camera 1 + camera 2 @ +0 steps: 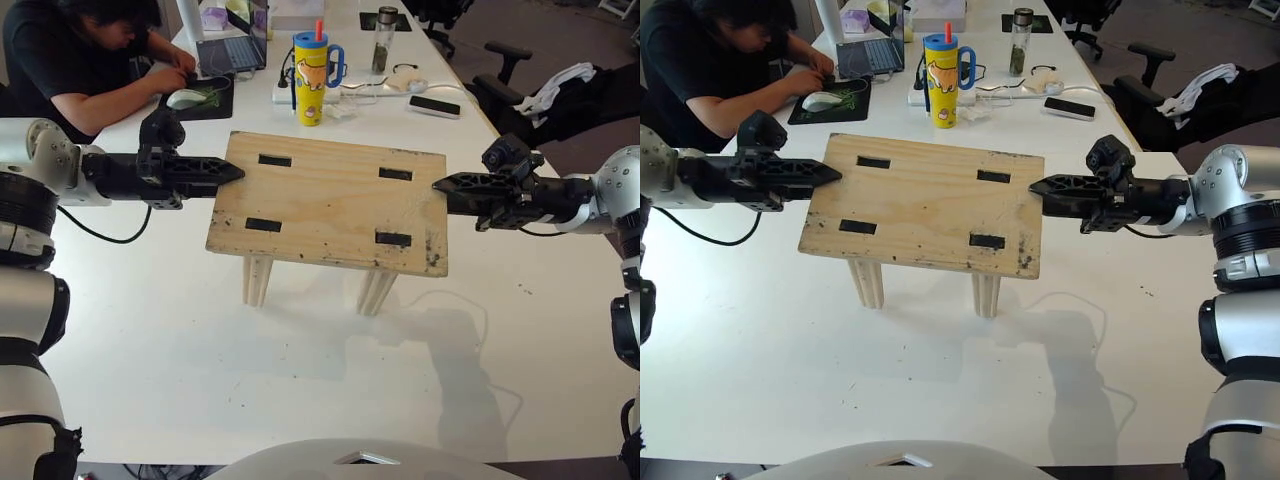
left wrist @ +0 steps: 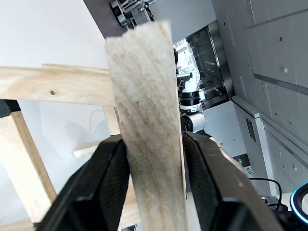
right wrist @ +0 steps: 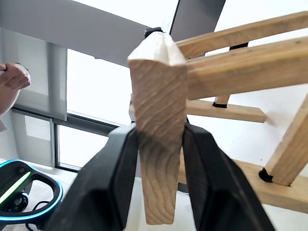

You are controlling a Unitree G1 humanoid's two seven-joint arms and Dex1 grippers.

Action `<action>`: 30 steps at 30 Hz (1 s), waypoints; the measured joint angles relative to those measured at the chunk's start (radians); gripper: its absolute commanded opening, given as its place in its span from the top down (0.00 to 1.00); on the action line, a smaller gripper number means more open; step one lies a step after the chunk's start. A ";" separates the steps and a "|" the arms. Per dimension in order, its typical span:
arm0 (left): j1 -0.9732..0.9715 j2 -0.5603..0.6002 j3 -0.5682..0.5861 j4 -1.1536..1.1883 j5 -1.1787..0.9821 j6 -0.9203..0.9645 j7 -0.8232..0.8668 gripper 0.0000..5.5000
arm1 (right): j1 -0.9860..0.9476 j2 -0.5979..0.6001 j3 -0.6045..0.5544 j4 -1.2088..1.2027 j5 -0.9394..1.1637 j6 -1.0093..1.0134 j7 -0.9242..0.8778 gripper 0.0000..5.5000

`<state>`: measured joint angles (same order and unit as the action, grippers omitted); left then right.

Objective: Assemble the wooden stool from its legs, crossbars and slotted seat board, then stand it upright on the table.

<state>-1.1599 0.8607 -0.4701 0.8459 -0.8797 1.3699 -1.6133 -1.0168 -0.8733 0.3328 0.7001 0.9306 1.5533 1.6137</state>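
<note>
The left pincer (image 1: 236, 172) is clamped on one short edge of the seat board (image 1: 330, 200), its fingers (image 2: 103, 185) pressed against the two faces of the plank with the end grain standing between them. The right pincer (image 1: 441, 185) is closed the same way on the opposite short edge, fingers (image 3: 113, 178) tight on either face, so the seat board spans the gap from one pincer to the other and lies level between them. Inward from each pincer the board's top shows four dark slots (image 1: 275, 160), two nearer the left pincer and two nearer the right. Below the pincers the legs (image 1: 257, 280) hang down from the board, and their feet hang clear of the white counter (image 1: 180, 370), with the stool upright. From the right pincer's side, the crossbars (image 3: 226, 111) run between the legs beneath the seat. Farther out, beyond the far long edge of the board and well apart from both pincers, stands a yellow cup (image 1: 312, 75), and past the right pincer lies a dark phone (image 1: 434, 105).
</note>
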 measured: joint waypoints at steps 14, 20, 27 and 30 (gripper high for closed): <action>-0.037 0.019 0.009 0.187 0.105 -0.131 0.000 0.31 | 0.033 -0.063 0.084 0.142 -0.068 -0.201 0.003 0.28; 0.047 0.220 -0.129 0.090 0.104 -0.449 -0.002 0.31 | 0.230 -0.159 0.148 -0.076 -0.093 -0.418 0.003 0.20; 0.348 0.445 -0.314 -0.071 0.172 -0.821 0.000 0.31 | 0.581 -0.205 0.036 -0.318 -0.267 -0.905 -0.066 0.20; 0.451 0.379 -0.249 -0.259 0.087 -0.698 0.000 0.31 | 0.751 -0.200 -0.069 -0.499 -0.262 -0.961 -0.145 0.20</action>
<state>-0.7092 1.2401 -0.7188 0.5873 -0.7923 0.6717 -1.6130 -0.2660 -1.0736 0.2640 0.2008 0.6685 0.5927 1.4684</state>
